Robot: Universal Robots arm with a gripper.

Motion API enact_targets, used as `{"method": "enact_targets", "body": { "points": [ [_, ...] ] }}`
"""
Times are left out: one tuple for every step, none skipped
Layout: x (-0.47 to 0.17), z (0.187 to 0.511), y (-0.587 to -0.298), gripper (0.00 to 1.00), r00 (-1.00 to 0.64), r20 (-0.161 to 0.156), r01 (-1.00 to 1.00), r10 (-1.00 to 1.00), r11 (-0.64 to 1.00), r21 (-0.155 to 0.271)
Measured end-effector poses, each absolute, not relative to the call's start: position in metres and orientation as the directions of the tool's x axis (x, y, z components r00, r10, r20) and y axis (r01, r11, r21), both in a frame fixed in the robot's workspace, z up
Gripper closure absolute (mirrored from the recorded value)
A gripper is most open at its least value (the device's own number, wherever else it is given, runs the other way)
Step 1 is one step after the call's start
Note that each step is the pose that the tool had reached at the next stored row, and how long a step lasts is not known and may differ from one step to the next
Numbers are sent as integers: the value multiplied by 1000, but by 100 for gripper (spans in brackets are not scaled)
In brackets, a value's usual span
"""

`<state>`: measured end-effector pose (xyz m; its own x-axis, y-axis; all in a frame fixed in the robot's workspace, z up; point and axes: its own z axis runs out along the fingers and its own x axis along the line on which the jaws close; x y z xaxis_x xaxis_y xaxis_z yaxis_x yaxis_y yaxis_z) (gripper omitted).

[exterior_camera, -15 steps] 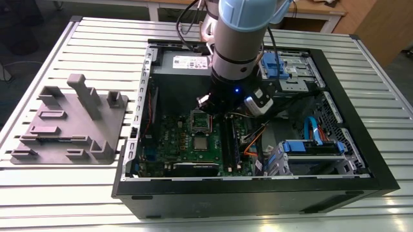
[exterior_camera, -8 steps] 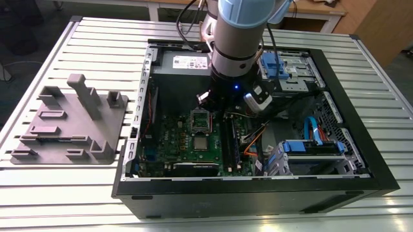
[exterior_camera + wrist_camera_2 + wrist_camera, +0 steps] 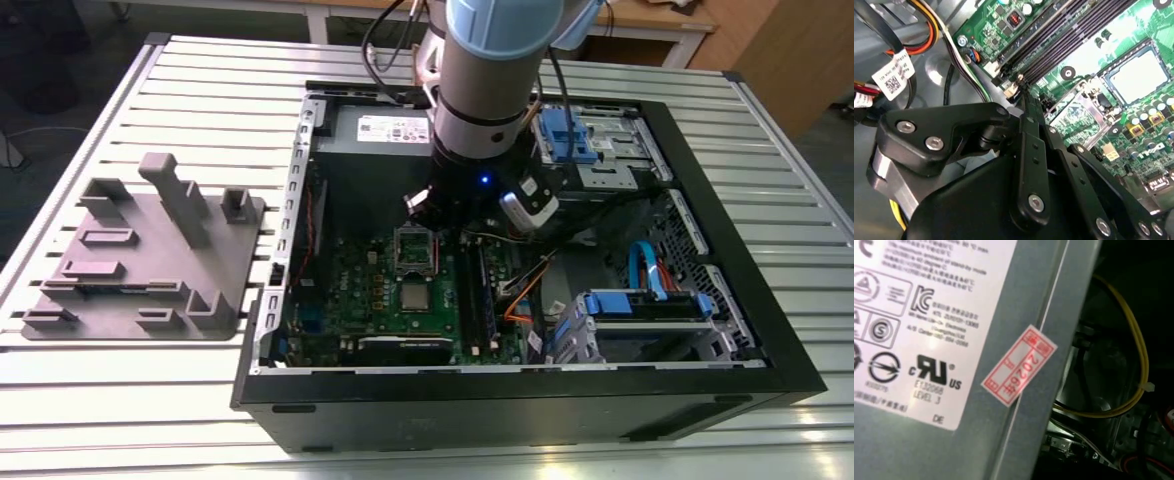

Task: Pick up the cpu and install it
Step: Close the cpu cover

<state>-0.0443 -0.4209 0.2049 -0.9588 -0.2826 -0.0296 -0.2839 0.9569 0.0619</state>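
- Open PC case (image 3: 534,400) lies on its side on the slatted metal counter (image 3: 160,420), with the green motherboard (image 3: 367,290) facing up inside.
- The arm (image 3: 494,70) reaches straight down into the case. The end effector (image 3: 424,212) hangs over the end of the motherboard nearest the power supply (image 3: 380,128).
- In the second wrist view the end effector (image 3: 1023,92) looks closed: the black fingers (image 3: 1030,150) run together to a narrow tip and I can't see anything pinched between them. The tip sits over the board by the end of the memory slots (image 3: 1064,40), close to a small white connector.
- The cpu (image 3: 416,297) isn't being held. It's the little silver-grey square lying flat on the motherboard, roughly mid-board, apart from the end effector.
- In the second wrist view the cpu (image 3: 1136,77) sits inside a dark surround, and a shiny metal frame (image 3: 1089,102) lies right next to it, between it and the fingertips.
- The first wrist view is pointed at the power supply's grey side, with a red and white sticker (image 3: 1020,365) stuck on it and yellow wires (image 3: 1136,340) looping past.
- A big grey fixture (image 3: 134,260) with upright posts sits on the counter on the exterior view's left, well apart from the arm.
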Motion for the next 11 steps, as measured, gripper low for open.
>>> {"method": "enact_targets", "body": {
  "points": [
    [-44, 205, -421, 90, -959, -30, -284, -283, 957, 63],
    [-44, 205, -421, 90, -959, -30, -284, -282, 957, 64],
    [-44, 205, -420, 90, -959, -31, -284, -282, 957, 66],
    [-44, 204, -420, 90, -959, -32, -284, -283, 956, 68],
    [-44, 204, -419, 90, -959, -32, -284, -283, 956, 70],
    [-44, 203, -419, 90, -959, -33, -284, -283, 956, 71],
    [-44, 202, -419, 90, -959, -33, -284, -283, 956, 72],
    [-44, 201, -418, 90, -959, -33, -284, -283, 956, 73],
    [-45, 201, -418, 90, -959, -33, -284, -283, 956, 74],
    [-45, 200, -418, 90, -959, -33, -284, -283, 956, 74],
    [-46, 200, -418, 90, -959, -33, -284, -283, 956, 74]
  ]
}}
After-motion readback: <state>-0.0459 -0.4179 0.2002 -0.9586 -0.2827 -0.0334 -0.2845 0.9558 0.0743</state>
